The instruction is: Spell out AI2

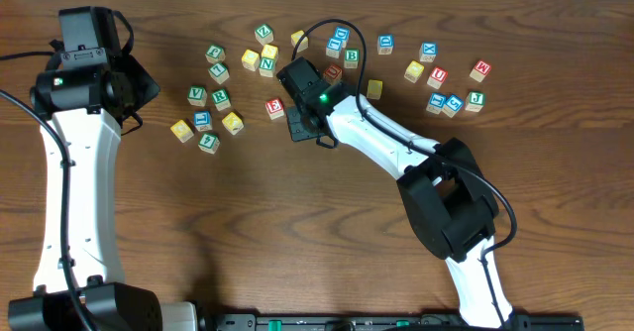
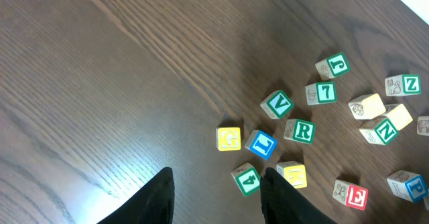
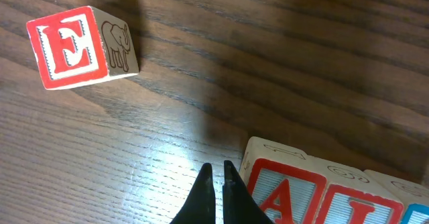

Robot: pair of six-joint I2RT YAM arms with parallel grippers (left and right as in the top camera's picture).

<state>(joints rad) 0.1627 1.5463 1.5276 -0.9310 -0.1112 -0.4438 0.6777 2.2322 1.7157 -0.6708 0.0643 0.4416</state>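
Spelling so far: an A block (image 3: 288, 197) and an I block (image 3: 355, 207) sit touching, side by side in one row, red letters up so that they read in order.
Third place: a blue-edged block (image 3: 420, 214) touches the I block at the right border of the right wrist view. Its character is cut off, so I cannot tell whether it is the 2.
Right tool (image 3: 216, 184): the fingers are pressed together and hold nothing, with the tips low over the table (image 3: 201, 70), just beside the A block's left face. It is probably shut so it can nudge or square the row rather than grasp.
E block (image 3: 80, 46): lies well apart, up and left of the row, slightly turned. The word does not need it.
Left tool (image 2: 218, 197): the fingers are spread and empty, hanging over bare wood near the loose blocks (image 1: 218, 98), likely held clear of the right arm's work.
Progress: two characters are surely placed; the last one is unconfirmed.
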